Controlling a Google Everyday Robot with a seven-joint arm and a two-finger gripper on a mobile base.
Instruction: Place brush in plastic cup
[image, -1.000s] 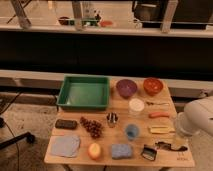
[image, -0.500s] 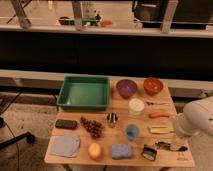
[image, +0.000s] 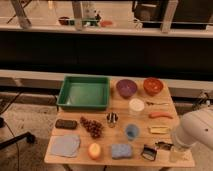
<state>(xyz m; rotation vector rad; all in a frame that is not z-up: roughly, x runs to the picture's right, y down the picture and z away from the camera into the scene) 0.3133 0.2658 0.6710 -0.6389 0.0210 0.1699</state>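
The brush lies on the wooden table near the front right. Its squarish dark head points left and its slim black handle runs right toward the arm. The light-blue plastic cup stands upright and empty, up and to the left of the brush head. My gripper is at the handle end of the brush, low over the table. It hangs below the big white arm link, which hides part of it.
At the back are a green tray, a purple bowl and an orange bowl. A white round container, a metal cup, grapes, a black block, a blue sponge and an orange fruit surround the cup.
The white arm has come down a little toward the front right corner of the table. The brush, cup and other objects have not moved.
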